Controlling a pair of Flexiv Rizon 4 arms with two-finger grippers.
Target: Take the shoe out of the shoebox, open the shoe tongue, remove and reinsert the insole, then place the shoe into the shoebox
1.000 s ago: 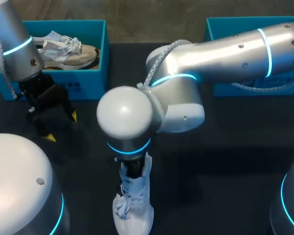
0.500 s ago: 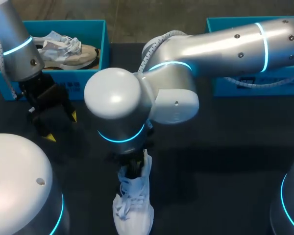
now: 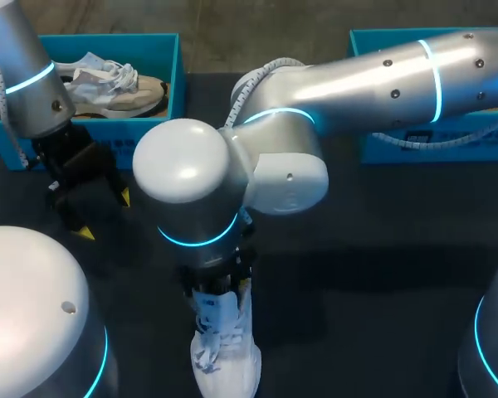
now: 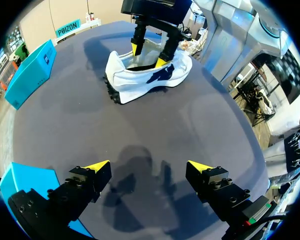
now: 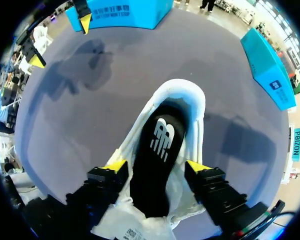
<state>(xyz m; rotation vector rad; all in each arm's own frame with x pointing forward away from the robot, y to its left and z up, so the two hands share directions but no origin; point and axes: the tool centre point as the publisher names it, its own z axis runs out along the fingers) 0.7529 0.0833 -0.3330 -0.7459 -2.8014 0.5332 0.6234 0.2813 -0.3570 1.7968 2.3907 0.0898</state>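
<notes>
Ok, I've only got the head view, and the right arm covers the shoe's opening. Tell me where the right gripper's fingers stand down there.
Observer: The right gripper is open over the shoe, with one yellow tip at each side of the opening.
Operator: Check the insole for me.
Observer: The black insole lies inside the shoe, between the two tips; neither finger grips it.
Operator: Now say how the shoe sits.
Observer: The left wrist view shows it upright on its sole on the table.
</notes>
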